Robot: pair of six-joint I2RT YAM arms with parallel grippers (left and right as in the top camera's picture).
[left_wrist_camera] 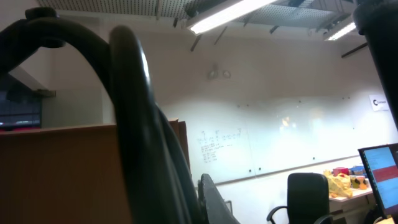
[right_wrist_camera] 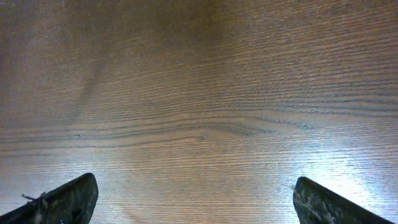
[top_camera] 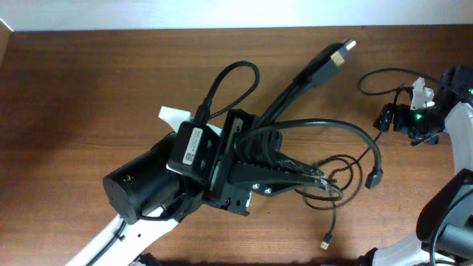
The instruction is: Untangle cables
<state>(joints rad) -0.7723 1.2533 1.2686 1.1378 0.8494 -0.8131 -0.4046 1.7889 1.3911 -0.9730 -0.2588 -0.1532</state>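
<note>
The cables (top_camera: 347, 159) hang tangled from my left gripper, high above the wooden table, right of centre. A thick one ends in a gold-tipped plug (top_camera: 341, 53). Another arcs over to a black plug (top_camera: 373, 179), and a thin one trails down to a small gold tip (top_camera: 325, 241). My left gripper (top_camera: 320, 177) points right with its fingers shut in the thin tangle. In the left wrist view, black cable (left_wrist_camera: 146, 137) fills the left side against one finger (left_wrist_camera: 214, 199). My right gripper (top_camera: 389, 118) hovers at the far right, and the right wrist view shows it open (right_wrist_camera: 194, 186) over bare wood.
A white slip of paper (top_camera: 174, 117) is fixed to the left arm. The table's far edge (top_camera: 222, 29) runs along the top. The right arm's own thin cable (top_camera: 384, 74) loops near its wrist.
</note>
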